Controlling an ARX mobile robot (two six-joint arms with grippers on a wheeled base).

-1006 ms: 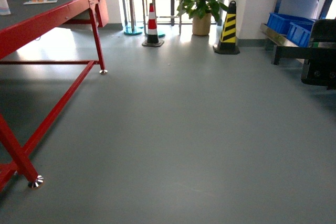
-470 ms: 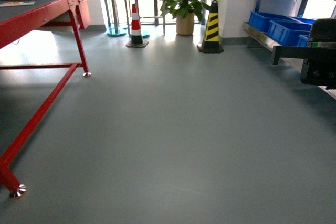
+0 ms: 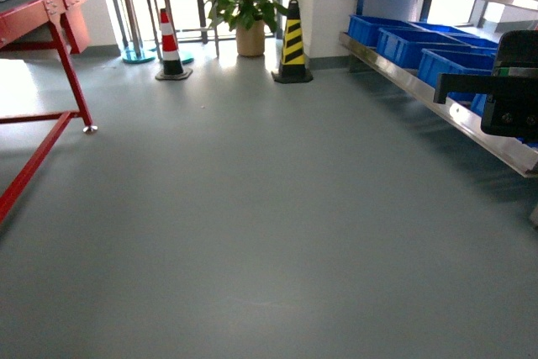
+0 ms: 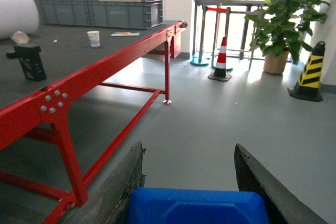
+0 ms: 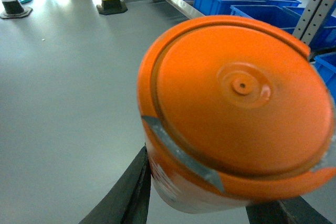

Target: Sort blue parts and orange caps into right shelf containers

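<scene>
While I watch, my right end effector (image 5: pixel 210 203) pinches one smooth, round orange cap (image 5: pixel 236 103); my left end effector (image 4: pixel 189 182) clamps one glossy blue part (image 4: pixel 197 207). Ribbed blue containers (image 3: pixel 402 39) line the steel shelf (image 3: pixel 445 111) on my right above matte grey floor (image 3: pixel 252 224).

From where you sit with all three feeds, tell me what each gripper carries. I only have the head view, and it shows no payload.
Observer: The right gripper holds an orange cap, its round end face toward the wrist camera.
Operator: Now report the left.
Observer: The left gripper has a blue part between its fingers.
Operator: Say what the left wrist camera faces.
Observer: The red table, with a paper cup and grey crates on it.
</scene>
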